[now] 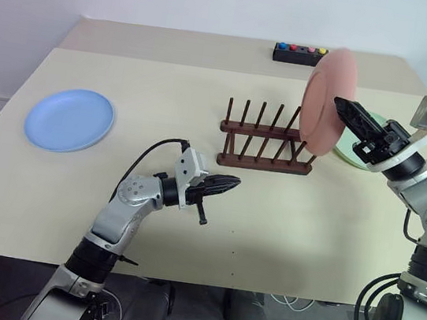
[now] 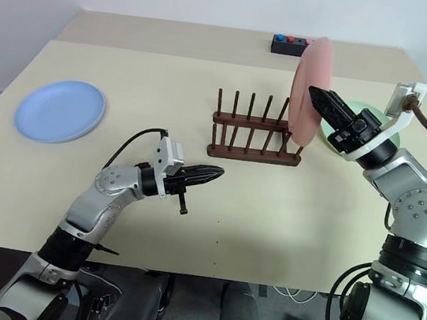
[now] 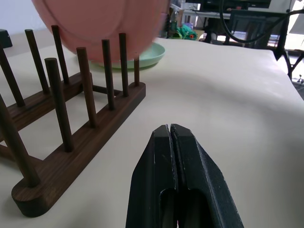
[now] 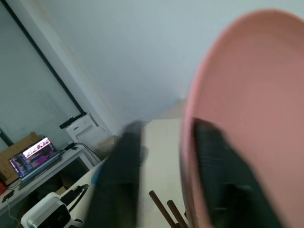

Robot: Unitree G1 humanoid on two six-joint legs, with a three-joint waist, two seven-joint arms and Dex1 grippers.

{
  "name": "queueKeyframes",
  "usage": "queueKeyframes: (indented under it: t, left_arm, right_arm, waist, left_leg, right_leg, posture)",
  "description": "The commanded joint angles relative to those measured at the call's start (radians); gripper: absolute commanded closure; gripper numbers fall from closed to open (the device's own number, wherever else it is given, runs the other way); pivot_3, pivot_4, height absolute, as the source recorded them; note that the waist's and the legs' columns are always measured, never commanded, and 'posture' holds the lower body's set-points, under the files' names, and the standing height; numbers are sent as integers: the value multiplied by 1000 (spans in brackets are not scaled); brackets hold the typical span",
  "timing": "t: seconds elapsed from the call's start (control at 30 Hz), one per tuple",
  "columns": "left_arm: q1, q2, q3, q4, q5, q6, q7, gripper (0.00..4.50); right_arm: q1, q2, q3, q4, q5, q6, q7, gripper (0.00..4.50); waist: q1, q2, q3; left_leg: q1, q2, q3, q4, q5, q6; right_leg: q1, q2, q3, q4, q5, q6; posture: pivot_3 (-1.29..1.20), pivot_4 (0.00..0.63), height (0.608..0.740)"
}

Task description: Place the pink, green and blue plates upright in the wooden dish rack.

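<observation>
The pink plate (image 1: 327, 100) is on edge just above the right end of the wooden dish rack (image 1: 264, 164), its lower edge near the last pegs. My right gripper (image 1: 340, 106) is at the plate's right rim. Its fingers (image 4: 118, 175) are spread, one on each side of the rim, with a gap beside the plate, so it is open. The green plate (image 3: 142, 58) lies flat on the table behind the pink one, under my right arm. Far to the left lies the blue plate (image 1: 70, 119), flat. My left gripper (image 1: 230, 184) hovers shut and empty in front of the rack.
A black box with coloured buttons (image 1: 300, 54) sits at the table's far edge behind the rack. The rack's slots (image 1: 259, 119) hold nothing. Bare tabletop (image 1: 166, 98) lies between the blue plate and the rack.
</observation>
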Motion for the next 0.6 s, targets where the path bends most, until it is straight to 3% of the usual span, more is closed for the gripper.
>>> queueKeyframes:
  t: [0.03,0.07,0.1,0.37,0.6]
  left_arm:
    - [0,0,2,-34,-6,-11,1,4500]
    - [0,0,1,-34,-6,-10,0,4500]
    - [1,1,0,-35,-6,-9,0,4500]
    - [-1,1,-5,-30,-2,-6,-3,4500]
    - [3,3,-4,-34,0,-5,0,4500]
  right_arm:
    - [0,-2,-31,-37,13,-15,-6,631]
    - [1,-4,-31,-35,10,-19,-8,96]
    - [2,-5,-31,-34,6,-24,-9,39]
    - [6,-29,-28,-30,-80,-103,-32,39]
    - [-19,-95,-126,8,-149,-209,-98,39]
  waist:
    - [0,0,0]
    - [0,0,0]
    - [0,0,0]
    - [0,0,0]
    - [3,0,0]
  left_leg:
    - [0,0,0,0,0,0]
    - [0,0,0,0,0,0]
    - [0,0,0,0,0,0]
    - [0,0,0,0,0,0]
    - [0,0,0,0,0,0]
  right_leg:
    - [0,0,0,0,0,0]
    - [0,0,0,0,0,0]
    - [0,0,0,0,0,0]
    - [0,0,0,0,0,0]
    - [0,0,0,0,0,0]
  posture:
    - [0,150,740]
    - [0,150,740]
    - [0,150,740]
    - [0,150,740]
    - [0,150,740]
